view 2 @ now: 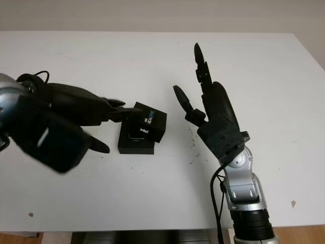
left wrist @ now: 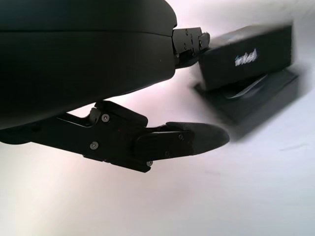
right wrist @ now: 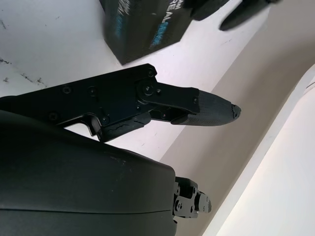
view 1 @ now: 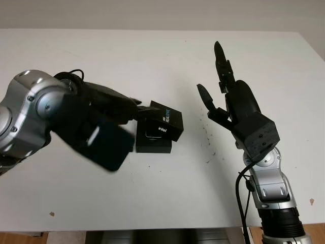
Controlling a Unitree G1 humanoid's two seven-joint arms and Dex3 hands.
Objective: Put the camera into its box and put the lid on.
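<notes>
Centre frame: lid (view 1: 166, 120) sits tilted on the box (view 1: 154, 144), camera (view 1: 152, 133) mostly hidden beneath. Left hand (view 1: 133, 109) fingertips at the lid's edge; not grasping it. Right hand (view 1: 231, 104) open, raised right of centre above the table (view 1: 152, 193).

Table: a white table (view 1: 152, 203) filled the frame.
Box: a black box (view 1: 154, 145) sat near the centre.
Lid: a black lid (view 1: 163, 122) lay tilted across the box top.
Left hand: the left hand (view 1: 109, 109) reached in, fingertips touching the lid's edge.
Right hand: the right hand (view 1: 231, 99) was raised, open, well apart to the right.
</notes>
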